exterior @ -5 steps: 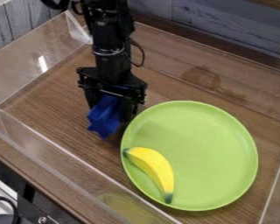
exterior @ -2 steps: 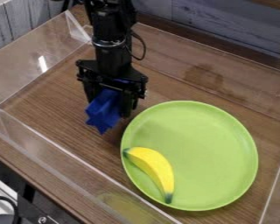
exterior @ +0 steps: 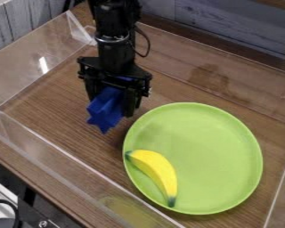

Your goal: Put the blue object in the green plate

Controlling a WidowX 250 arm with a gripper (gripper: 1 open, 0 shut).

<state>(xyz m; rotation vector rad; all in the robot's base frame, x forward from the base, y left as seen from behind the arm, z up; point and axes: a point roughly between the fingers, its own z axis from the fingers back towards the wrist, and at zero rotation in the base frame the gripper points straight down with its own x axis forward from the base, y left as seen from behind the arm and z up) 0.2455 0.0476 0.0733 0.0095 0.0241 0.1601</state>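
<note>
1. I am reading the pincer point(exterior: 113, 101) as pointing straight down, its jaws closed on the blue object point(exterior: 106, 111); the fingertips are hiding behind the block, so the contact itself is not showing.
2. The blue object is hanging tilted just left of the green plate point(exterior: 195, 156), apart from its rim.
3. A banana point(exterior: 156, 173) is lying in the plate's near-left part.
4. Clear walls point(exterior: 44, 53) are bounding the bench point(exterior: 192, 76); open wood is lying behind the plate.
</note>
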